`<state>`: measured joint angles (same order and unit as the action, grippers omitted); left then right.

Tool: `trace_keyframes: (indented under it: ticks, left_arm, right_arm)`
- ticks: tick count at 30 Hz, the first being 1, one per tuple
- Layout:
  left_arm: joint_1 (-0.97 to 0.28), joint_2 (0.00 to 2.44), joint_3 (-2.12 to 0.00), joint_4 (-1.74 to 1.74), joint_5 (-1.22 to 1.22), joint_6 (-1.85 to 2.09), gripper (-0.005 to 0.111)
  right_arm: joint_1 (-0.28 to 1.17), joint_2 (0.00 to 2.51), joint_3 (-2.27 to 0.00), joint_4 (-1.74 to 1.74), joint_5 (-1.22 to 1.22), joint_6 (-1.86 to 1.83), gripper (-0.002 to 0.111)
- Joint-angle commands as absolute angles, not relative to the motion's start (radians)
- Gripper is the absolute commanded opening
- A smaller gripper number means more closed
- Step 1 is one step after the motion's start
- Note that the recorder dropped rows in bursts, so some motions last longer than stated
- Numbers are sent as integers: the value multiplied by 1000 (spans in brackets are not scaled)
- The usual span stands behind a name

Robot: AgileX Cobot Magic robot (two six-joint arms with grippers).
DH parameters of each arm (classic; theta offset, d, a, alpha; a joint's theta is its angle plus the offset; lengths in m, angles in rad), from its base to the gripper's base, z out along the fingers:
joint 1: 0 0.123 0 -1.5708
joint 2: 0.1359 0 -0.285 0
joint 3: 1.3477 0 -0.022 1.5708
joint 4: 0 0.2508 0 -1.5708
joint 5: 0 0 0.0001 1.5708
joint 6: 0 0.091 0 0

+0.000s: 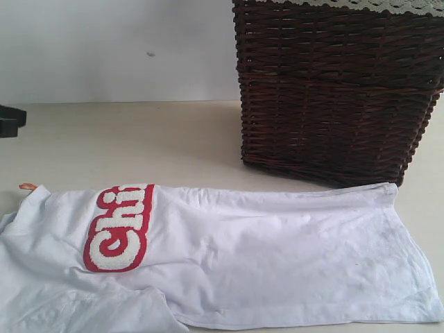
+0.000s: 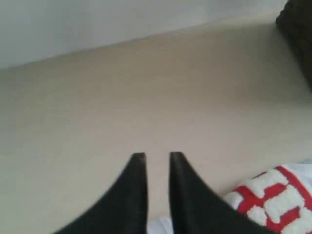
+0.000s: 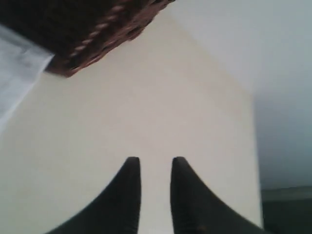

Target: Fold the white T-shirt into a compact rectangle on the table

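The white T-shirt (image 1: 263,257) lies folded lengthwise along the front of the table (image 1: 125,139), its fuzzy white lettering on a red band (image 1: 119,225) near the left end and a small orange tag (image 1: 28,186) at its far left corner. My left gripper (image 2: 157,155) hovers open over bare table, with the lettering (image 2: 273,200) just beside it and a bit of white cloth (image 2: 160,225) between the finger bases. My right gripper (image 3: 155,159) is open above bare table, nothing between its fingers; a shirt edge (image 3: 17,68) shows off to one side. Only the left gripper appears in the exterior view.
A dark wicker basket (image 1: 340,90) with a lace-edged liner (image 1: 361,5) stands at the back right, touching the shirt's far edge; it shows also in the right wrist view (image 3: 83,29). My left gripper hovers at the left edge. A pale wall rises behind.
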<state>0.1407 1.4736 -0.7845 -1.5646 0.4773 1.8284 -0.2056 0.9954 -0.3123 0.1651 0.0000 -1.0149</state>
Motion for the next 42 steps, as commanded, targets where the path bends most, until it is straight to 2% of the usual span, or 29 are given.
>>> trace_keyframes:
  ticks: [1,5,8,12,15,17,21,26,30,34,37,42]
  left_arm:
    - [135,1333,-757,-1438,666,1823,2]
    - [135,1179,-735,-1363,793,1821,0]
    - [135,1010,-711,-1376,689,1764,0]
    - [138,789,-667,-1378,433,1467,0]
    - [140,642,-632,-1368,387,1394,0]
    - [140,555,-601,-1363,395,1394,0]
    - [140,436,-523,-1327,442,1394,0]
    - [140,374,-438,-995,492,1394,0]
    - [140,356,-393,-683,494,1394,0]
    - [140,356,-393,-632,495,1394,0]
    - [140,356,-395,-627,492,1394,0]
    - [140,354,-341,-663,490,1394,0]
  right_arm:
    - [-209,966,-320,158,246,-1038,0]
    - [-209,905,-320,242,295,-1329,0]
    - [-209,812,-327,441,241,-1356,0]
    - [-209,658,-355,812,239,-1356,0]
    - [-209,508,-360,979,239,-1356,0]
    - [-209,421,-357,989,238,-1356,2]
    - [-209,299,-357,989,244,-1315,12]
    - [-209,232,-357,989,292,-1150,32]
    - [-209,207,-357,859,444,-857,47]
    - [-209,207,-357,801,644,-836,47]
    - [-207,212,-357,825,630,-839,47]
    - [-137,214,-260,697,570,-1269,47]
